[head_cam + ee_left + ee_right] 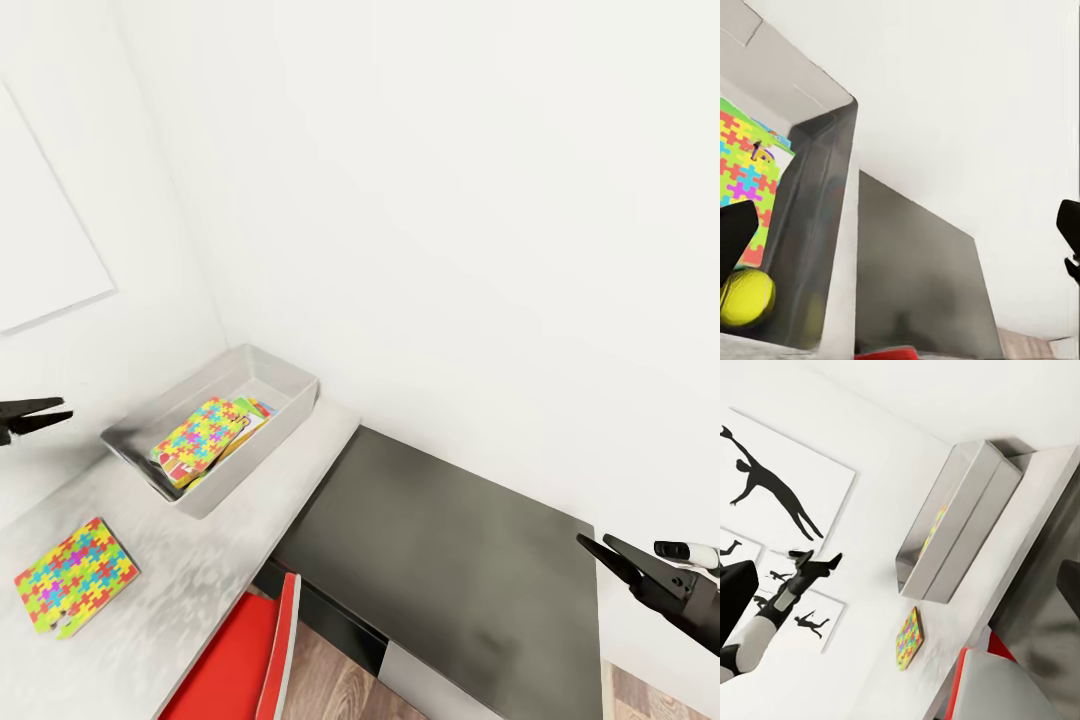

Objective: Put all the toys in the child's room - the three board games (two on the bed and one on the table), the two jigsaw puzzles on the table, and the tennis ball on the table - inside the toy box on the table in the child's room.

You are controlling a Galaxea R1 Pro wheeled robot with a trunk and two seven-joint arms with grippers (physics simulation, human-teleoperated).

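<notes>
The grey rectangular toy box (215,425) left of centre already held one multicoloured jigsaw puzzle (200,435) and the yellow tennis ball (745,297) (board games unclear), the second flat puzzle (75,575) lay on the pale table (190,590) at eight o'clock, and the left gripper (45,412) and right gripper (615,555) were both slightly spread, empty.

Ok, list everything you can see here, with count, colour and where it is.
toy box: one, grey, on the table by the corner wall
jigsaw puzzle in box: one, multicoloured, atop other items
loose jigsaw puzzle: one, multicoloured, flat on the table, apart from the box
tennis ball: one, yellow, inside the box
dark cabinet top: one, beside the table
red chair: one, at the table's edge
wall pictures: several, black silhouettes
left gripper: black fingers, empty
right gripper: black fingers, empty
</notes>
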